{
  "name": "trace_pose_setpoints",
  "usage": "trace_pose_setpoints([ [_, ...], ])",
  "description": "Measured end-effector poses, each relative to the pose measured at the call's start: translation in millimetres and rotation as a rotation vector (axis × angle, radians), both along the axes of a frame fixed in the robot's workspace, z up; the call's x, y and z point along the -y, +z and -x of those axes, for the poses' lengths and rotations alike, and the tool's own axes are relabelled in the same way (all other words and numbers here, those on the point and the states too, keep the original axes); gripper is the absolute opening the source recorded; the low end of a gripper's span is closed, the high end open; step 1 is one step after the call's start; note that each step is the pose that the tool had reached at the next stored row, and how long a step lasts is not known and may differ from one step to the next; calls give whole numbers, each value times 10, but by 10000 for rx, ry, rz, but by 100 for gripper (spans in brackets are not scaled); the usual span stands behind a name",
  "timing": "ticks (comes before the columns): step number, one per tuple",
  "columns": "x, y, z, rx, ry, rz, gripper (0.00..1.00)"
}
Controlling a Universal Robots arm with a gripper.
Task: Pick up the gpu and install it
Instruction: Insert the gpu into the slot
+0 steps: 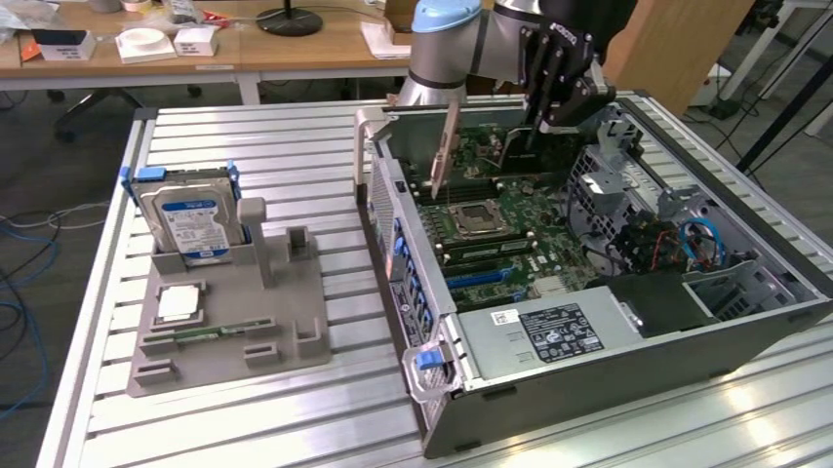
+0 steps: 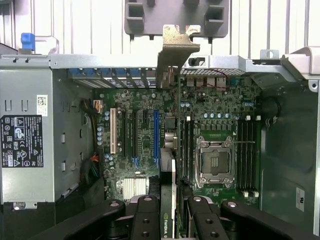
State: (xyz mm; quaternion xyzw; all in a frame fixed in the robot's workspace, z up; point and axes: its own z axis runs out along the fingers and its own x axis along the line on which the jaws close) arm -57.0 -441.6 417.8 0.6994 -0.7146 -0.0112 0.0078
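My gripper (image 1: 548, 119) hangs over the far end of the open computer case (image 1: 430, 390), shut on the gpu (image 1: 447, 146). The card is held on edge above the motherboard (image 1: 514, 229), clear of it, with its silver end bracket pointing down toward the board. In the wrist view the gpu (image 2: 173, 185) appears edge-on between the two black fingers (image 2: 146, 217), and its bracket (image 2: 176, 47) reaches past the case wall. The card's edge lies roughly parallel to the long blue slot (image 2: 156, 132) and a little to one side of it.
A grey holder tray (image 1: 280, 341) sits on the slatted table at the exterior view's left, carrying an upright hard drive (image 1: 193, 219), a processor chip (image 1: 178, 302) and a memory stick (image 1: 209, 331). Inside the case are the empty processor socket (image 2: 215, 162) and the power supply (image 1: 553, 331).
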Motion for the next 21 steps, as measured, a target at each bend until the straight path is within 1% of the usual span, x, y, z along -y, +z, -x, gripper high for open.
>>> trace_pose_setpoints([
  [10,0,-78,0,116,-20,0,26],
  [12,0,-95,0,124,-20,0,26],
  [21,3,-154,1,125,-22,-1,26],
])
